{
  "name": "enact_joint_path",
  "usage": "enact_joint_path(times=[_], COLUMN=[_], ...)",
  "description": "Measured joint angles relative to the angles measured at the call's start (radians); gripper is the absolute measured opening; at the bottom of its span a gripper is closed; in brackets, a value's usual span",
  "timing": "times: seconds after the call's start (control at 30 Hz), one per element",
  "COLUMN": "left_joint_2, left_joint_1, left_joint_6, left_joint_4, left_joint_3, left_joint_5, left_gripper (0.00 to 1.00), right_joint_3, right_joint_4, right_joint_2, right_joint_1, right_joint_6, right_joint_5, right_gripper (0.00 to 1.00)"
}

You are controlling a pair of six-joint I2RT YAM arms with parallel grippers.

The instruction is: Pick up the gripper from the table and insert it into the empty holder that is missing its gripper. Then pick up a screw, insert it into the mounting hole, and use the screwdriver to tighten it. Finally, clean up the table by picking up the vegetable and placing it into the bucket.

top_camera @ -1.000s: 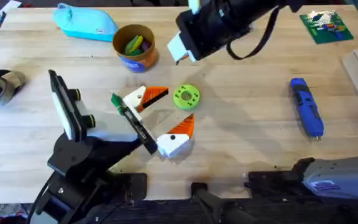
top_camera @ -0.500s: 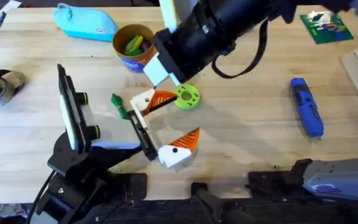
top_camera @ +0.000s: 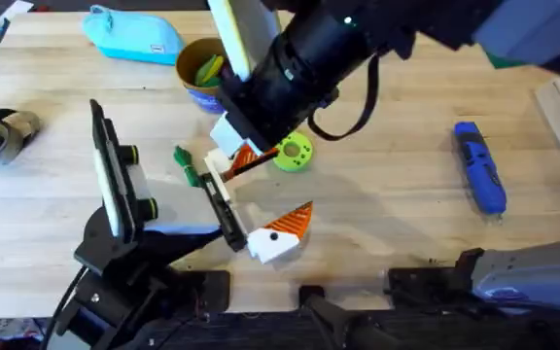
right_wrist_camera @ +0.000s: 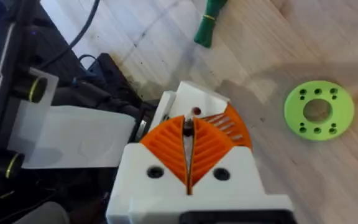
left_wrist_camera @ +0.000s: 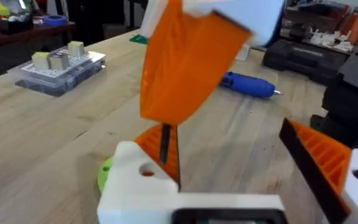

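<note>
The right claw (right_wrist_camera: 189,163), white with ribbed orange pads pressed together, hovers directly over a white-and-orange finger of the left claw above the wood-grain worktop (top_camera: 387,214). The left claw is wide open and empty. The blue pen-shaped screwdriver (top_camera: 479,166) lies well apart.

**Big black arm over the little white and orange finger**

The right arm's gripper (top_camera: 229,136) hangs over a white and orange finger of the left gripper. A round green disc with holes (top_camera: 292,152) sits at the finger's 3 o'clock. The orange-yellow bucket (top_camera: 202,89) is at 11 o'clock. The left gripper's other white and orange finger (top_camera: 278,228) is at 5 o'clock. The blue pen-shaped screwdriver (top_camera: 479,166) lies far off at 3 o'clock.
</note>
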Motion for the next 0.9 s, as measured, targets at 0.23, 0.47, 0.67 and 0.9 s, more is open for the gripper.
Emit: enact_joint_path(times=[0.23, 0.47, 0.67, 0.9], left_joint_2=[0.0, 0.0, 0.0, 0.0], left_joint_1=[0.0, 0.0, 0.0, 0.0], left_joint_6=[0.0, 0.0, 0.0, -0.001], left_joint_4=[0.0, 0.0, 0.0, -0.001], left_joint_3=[0.0, 0.0, 0.0, 0.0], left_joint_5=[0.0, 0.0, 0.0, 0.0], left_gripper=[0.99, 0.99, 0.99, 0.99], right_joint_3=[0.0, 0.0, 0.0, 0.0], right_joint_4=[0.001, 0.004, 0.004, 0.014], right_joint_2=[0.009, 0.009, 0.009, 0.029], right_joint_1=[0.0, 0.0, 0.0, 0.0], right_joint_6=[0.0, 0.0, -0.001, 0.0], right_joint_5=[0.001, 0.024, 0.032, 0.031], right_gripper=[0.006, 0.006, 0.006, 0.006])
